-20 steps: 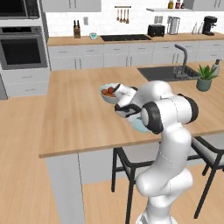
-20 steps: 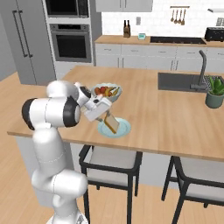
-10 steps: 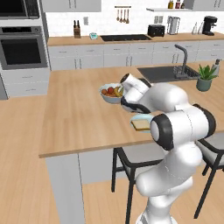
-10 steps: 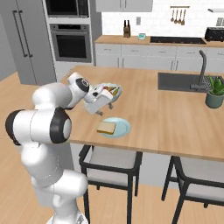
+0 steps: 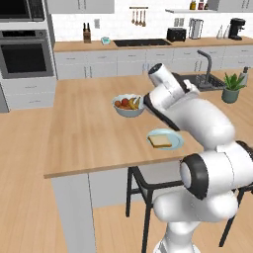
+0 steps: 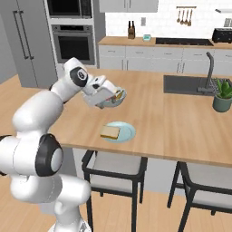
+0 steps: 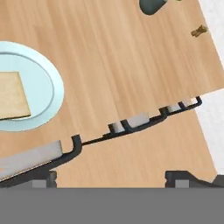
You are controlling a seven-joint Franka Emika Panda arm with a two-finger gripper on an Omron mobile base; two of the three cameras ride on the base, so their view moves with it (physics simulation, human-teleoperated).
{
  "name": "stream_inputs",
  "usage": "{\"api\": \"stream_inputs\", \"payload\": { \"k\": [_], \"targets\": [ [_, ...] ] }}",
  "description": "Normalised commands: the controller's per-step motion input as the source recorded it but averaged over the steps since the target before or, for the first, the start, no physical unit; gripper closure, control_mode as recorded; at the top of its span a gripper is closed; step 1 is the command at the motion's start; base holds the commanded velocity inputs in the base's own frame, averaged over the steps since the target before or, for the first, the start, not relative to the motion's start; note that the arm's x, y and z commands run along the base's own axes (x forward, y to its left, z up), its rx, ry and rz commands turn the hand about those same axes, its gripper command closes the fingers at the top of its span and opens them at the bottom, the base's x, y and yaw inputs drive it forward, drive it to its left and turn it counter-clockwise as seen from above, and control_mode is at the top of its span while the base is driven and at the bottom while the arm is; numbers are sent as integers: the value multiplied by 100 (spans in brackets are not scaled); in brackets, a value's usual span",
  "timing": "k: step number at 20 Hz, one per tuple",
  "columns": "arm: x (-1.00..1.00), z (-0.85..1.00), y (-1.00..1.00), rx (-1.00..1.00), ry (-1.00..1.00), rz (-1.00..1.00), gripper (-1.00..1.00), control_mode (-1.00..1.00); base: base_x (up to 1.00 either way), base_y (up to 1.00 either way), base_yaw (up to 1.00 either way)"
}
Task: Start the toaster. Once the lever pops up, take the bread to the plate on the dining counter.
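The bread (image 5: 158, 141) lies flat on the light-blue plate (image 5: 173, 144), toward the plate's left side in the left base view, and the plate sits on the wood-topped dining surface (image 5: 89, 123) near its front edge. In the right base view the slice (image 6: 110, 132) again covers the left part of the plate (image 6: 127, 134). The hand view shows the plate's rim (image 7: 51, 94) at the left edge with a corner of the bread (image 7: 11, 96) on it.

The gripper (image 7: 111, 176) is lifted clear of the plate, its two dark fingertips (image 7: 43, 178) standing wide apart at the bottom corners of the hand view with nothing between them. In the right base view the hand (image 6: 100, 94) hangs above the surface just in front of the fruit bowl (image 6: 116, 100), partly hiding it.

The grey-blue fruit bowl (image 5: 128, 106), with red and yellow fruit in it, stands just behind the plate, apart from it. A dark-framed stool (image 5: 148, 185) is tucked under the surface edge below the plate; its grey seat and black frame (image 7: 131, 127) show in the hand view too. Farther right a sink with a dark faucet (image 5: 206, 66) is set into the surface, and a potted plant (image 5: 231, 88) stands beside it. The black toaster (image 5: 176, 34) rests well away on the back wall counter, beside the cooktop (image 5: 142, 42).
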Motion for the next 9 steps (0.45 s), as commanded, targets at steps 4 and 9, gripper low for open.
{"api": "stream_inputs", "payload": {
  "k": [4,9],
  "targets": [
    [-100,51,-10,36,-9,0,-100,-100,0,0,0],
    [-100,8,-7,45,-7,2,-100,-100,0,0,0]
  ]
}}
